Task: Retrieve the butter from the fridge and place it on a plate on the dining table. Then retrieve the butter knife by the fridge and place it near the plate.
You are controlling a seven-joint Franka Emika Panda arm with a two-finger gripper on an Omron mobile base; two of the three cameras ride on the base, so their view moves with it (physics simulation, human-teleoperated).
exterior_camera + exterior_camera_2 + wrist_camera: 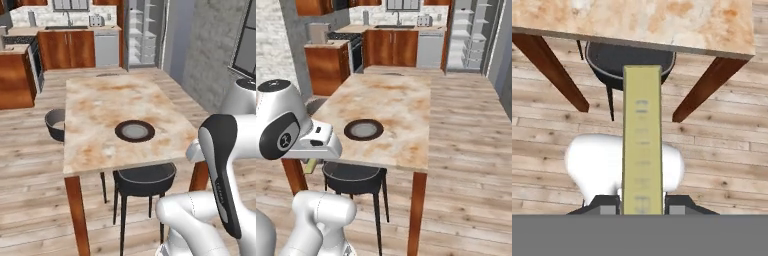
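Observation:
My gripper [642, 206] is shut on the butter [642, 140], a pale-yellow stick that runs lengthwise out from between the finger tips. It hangs below and in front of the dining table's [637, 22] near edge, above the wooden floor. A tip of the butter [311, 165] peeks out under my hand. The plate [135, 131] [363, 129], brown-rimmed with a grey-green centre, lies near the front of the dining table [100, 100] [401, 100]. The fridge [142, 32] [468, 35] stands open at the far wall. The butter knife lies at the far end of the dining table.
A black stool [145, 177] [353, 177] [629, 60] is tucked under the table's near edge, between its reddish legs [552, 70]. Another stool [55, 122] stands at the table's left side. Wooden cabinets and a counter [65, 45] line the back.

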